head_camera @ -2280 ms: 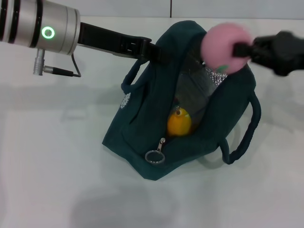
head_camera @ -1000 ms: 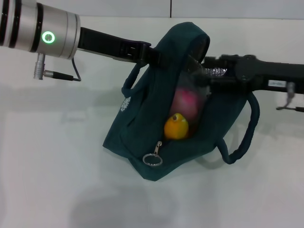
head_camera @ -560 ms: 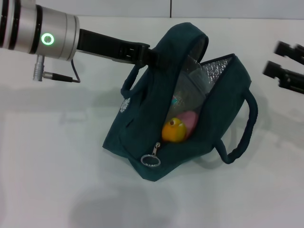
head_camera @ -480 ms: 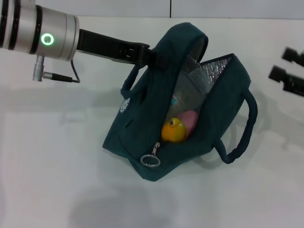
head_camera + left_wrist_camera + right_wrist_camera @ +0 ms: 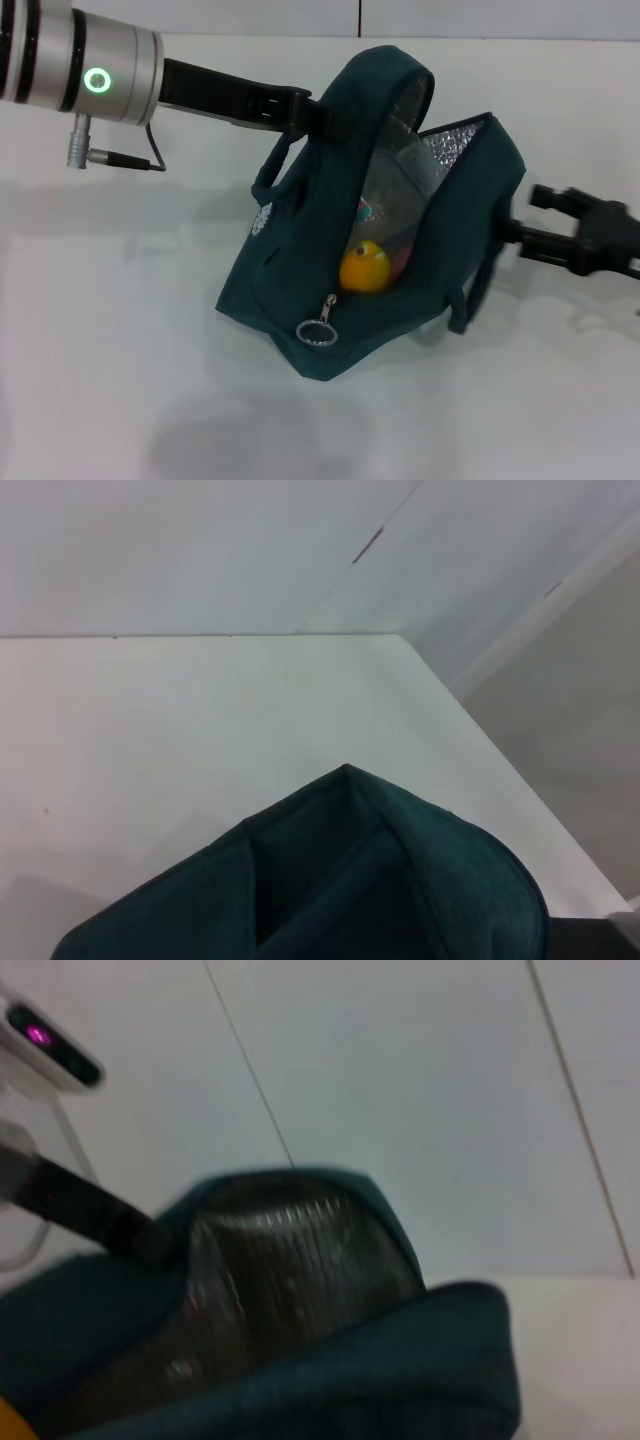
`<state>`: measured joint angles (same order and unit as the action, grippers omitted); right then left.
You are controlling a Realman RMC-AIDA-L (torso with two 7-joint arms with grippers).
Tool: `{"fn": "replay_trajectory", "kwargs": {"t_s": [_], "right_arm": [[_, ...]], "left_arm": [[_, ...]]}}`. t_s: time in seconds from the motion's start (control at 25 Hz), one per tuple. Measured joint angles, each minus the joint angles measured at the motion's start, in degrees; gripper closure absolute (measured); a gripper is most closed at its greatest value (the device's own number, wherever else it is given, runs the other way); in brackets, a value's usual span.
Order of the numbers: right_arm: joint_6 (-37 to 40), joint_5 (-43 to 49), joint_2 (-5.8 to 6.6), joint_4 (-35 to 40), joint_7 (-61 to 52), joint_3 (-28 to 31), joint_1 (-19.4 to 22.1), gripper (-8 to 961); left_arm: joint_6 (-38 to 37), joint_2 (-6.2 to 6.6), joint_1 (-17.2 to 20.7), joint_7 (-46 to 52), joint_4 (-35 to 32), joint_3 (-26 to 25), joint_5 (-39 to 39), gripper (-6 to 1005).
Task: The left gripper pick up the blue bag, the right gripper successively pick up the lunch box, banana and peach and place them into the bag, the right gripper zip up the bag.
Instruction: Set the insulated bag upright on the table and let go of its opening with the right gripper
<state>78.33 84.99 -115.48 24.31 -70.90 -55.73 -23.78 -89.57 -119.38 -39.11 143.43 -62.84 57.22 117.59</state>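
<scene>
Bags: one, a dark teal-blue zip bag (image 5: pixel 290 270) with silver lining, on the white table (image 5: pixel 110 360).
Inside the bag: one clear lunch box (image 5: pixel 395 205); one yellow banana end; one pink peach (image 5: pixel 400 262), partly hidden behind the banana.
Zipper pull rings: one (image 5: pixel 313 333), on the bag's front.
Grippers: two, the left gripper (image 5: pixel 315 115) and the right gripper (image 5: pixel 520 225).

A plain white tabletop (image 5: pixel 120 380) carries a dark teal fabric bag (image 5: pixel 290 300), which rests on it at centre, its lower corner pointing toward six o'clock.
</scene>
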Motion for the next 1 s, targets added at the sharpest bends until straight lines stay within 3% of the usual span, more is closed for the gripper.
{"fn": "replay_trajectory", "kwargs": {"t_s": [0.2,0.32,0.64,0.8,1.0], "right_arm": [[-9.22,-0.36,-0.35,-3.49,-0.21,-3.7,-5.52,80],[-10.49,-2.71,-0.5,-3.51,-0.09,-3.21,-5.9,80],[-9.15,-12.54,-0.45,1.49,1.6,-3.13,-0.86,81],[-8.04,-21.89,-0.5,1.91,7.96,-3.1,1.75,81],[0.95,-29.9,-0.19,4.0,12.45,-3.1,4.08,82]], "left_arm": [[0.02,0.03,0.0,0.01,0.0,0.0,0.13,966],[0.02,0.02,0.12,0.01,-0.01,0.0,0.15,966],[0.02,0.1,1.27,-0.28,-0.01,0.0,-0.09,966],[-0.02,0.11,1.77,-0.35,-0.01,0.0,-0.13,966],[-0.09,0.11,2.86,-0.36,-0.01,0.0,-0.16,966]]}}
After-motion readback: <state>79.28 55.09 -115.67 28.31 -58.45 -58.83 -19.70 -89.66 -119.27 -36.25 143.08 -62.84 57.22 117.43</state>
